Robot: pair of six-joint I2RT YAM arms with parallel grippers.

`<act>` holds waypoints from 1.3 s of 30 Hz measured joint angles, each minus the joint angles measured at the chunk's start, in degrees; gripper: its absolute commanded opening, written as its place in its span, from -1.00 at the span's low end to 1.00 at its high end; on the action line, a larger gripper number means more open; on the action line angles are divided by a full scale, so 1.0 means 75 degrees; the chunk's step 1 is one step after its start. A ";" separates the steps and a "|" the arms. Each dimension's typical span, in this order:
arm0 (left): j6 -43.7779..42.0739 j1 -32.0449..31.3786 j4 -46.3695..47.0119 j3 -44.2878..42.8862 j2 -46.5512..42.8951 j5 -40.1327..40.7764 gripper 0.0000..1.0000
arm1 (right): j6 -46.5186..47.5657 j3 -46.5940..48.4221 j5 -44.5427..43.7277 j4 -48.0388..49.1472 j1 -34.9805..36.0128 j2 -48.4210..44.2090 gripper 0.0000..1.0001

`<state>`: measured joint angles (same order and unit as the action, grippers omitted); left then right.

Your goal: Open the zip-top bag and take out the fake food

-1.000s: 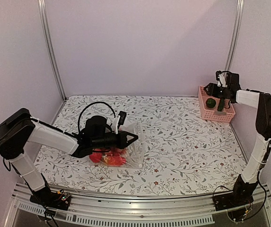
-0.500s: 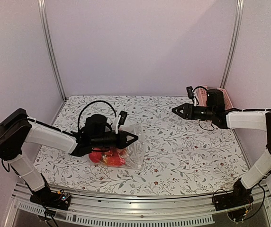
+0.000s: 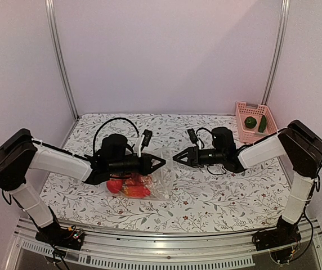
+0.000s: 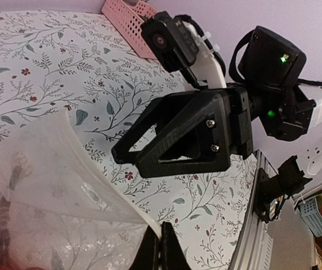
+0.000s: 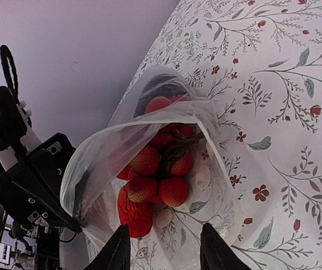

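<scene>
The clear zip-top bag (image 3: 156, 175) lies on the flowered table with its mouth held open toward the right. Inside it is the fake food (image 5: 160, 171): red strawberry-like pieces and a larger red piece (image 3: 128, 187). My left gripper (image 3: 162, 163) is shut on the upper rim of the bag (image 4: 59, 185), fingers (image 4: 169, 253) pinched on the white zip strip. My right gripper (image 5: 164, 253) is open just outside the bag's mouth, nothing between its fingers. It faces the left gripper (image 5: 37, 191) closely, and appears in the left wrist view as the black right gripper (image 4: 128, 160).
A pink slatted basket (image 3: 245, 133) stands at the back right with a round green piece (image 3: 251, 122) and a dark green long piece (image 3: 262, 124) in it. The same basket (image 4: 128, 25) shows far off in the left wrist view. Enclosure walls stand on three sides.
My right arm has swung from above the pink basket down and left to the bag's mouth, its jaws narrowing on the way. The left gripper and bag have stayed put.
</scene>
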<state>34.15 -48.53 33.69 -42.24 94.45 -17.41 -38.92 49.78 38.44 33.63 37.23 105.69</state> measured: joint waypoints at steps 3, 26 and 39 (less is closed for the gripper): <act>0.0020 0.0000 0.0012 0.0000 0.0000 -0.0003 -1.00 | -0.0382 0.0254 0.0050 0.0367 0.0181 0.0522 -0.27; 0.0254 0.0000 0.0291 0.0000 0.0003 -0.0216 -1.00 | -0.2168 0.2221 -0.0309 0.1789 0.0554 0.3054 -0.27; 0.0283 0.0000 0.0484 0.0000 0.0178 -0.0341 -1.00 | -0.2442 0.2999 -0.0452 0.1877 0.0746 0.3654 -0.38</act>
<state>36.27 -48.53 37.32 -42.24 95.79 -19.97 -57.23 72.27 35.05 47.70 42.83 133.10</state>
